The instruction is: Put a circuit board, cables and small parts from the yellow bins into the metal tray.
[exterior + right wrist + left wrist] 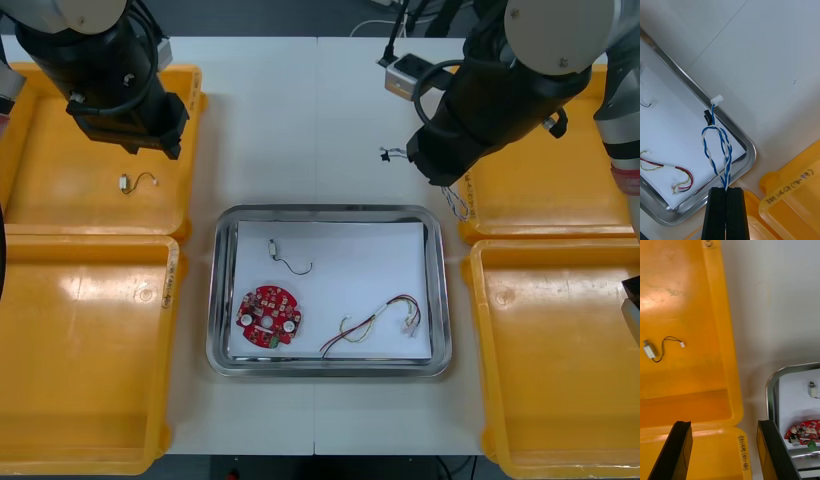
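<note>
My right gripper [726, 189] is shut on a twisted blue and white cable [720, 148], which loops up from the fingers to a white plug over the corner of the metal tray [749, 152]. In the front view this cable [458, 202] dangles under the right arm, between the tray [437, 290] and the far right bin. On the tray's white inside lie a round red circuit board [268, 315], a red and yellow cable [376, 324] and a small metal part [274, 249] with a black wire. My left gripper [724, 424] stands open over the far left yellow bin [685, 296].
One small metal part [126, 183] with a thin wire lies in the far left bin [60, 180]; the left wrist view has that small metal part [650, 350] beyond the fingers. The near left bin [80, 350] and near right bin [560, 360] flank the tray.
</note>
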